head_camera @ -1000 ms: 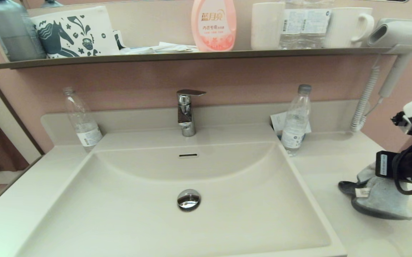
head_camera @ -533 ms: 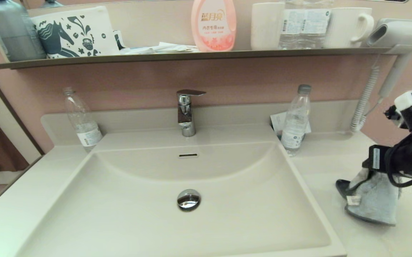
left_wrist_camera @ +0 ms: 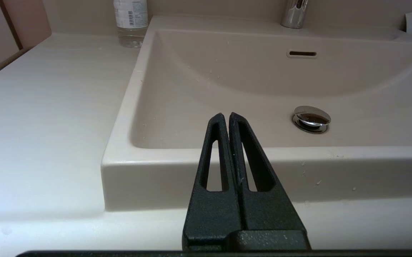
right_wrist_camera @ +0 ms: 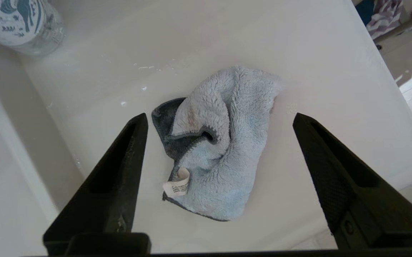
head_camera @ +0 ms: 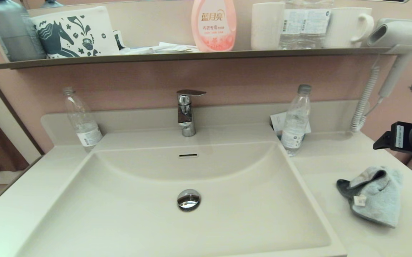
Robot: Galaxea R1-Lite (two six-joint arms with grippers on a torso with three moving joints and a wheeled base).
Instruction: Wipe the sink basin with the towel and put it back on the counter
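Observation:
The towel [head_camera: 373, 194] lies crumpled on the counter [head_camera: 334, 160] to the right of the sink basin [head_camera: 127, 214], pale blue face up, with a dark grey fold and a white tag showing. My right gripper [right_wrist_camera: 219, 116] hangs open above the towel [right_wrist_camera: 223, 150] without touching it, its fingers standing wide on either side. In the head view the right arm [head_camera: 411, 139] sits at the right edge, above and behind the towel. My left gripper [left_wrist_camera: 226, 115] is shut and empty, low in front of the basin's front rim [left_wrist_camera: 227, 157]. The basin holds only its chrome drain plug [head_camera: 188, 199].
A chrome faucet [head_camera: 186, 112] stands behind the basin. Clear water bottles stand at the back left [head_camera: 82, 121] and back right [head_camera: 295, 119] corners. A hair dryer [head_camera: 398, 34] with a coiled cord [head_camera: 365, 103] hangs at the right. The wall shelf [head_camera: 191, 55] carries bottles and mugs.
My right gripper has let go of the towel, opened, and risen up and to the right. The towel has settled onto the counter. The left gripper shows no movement.

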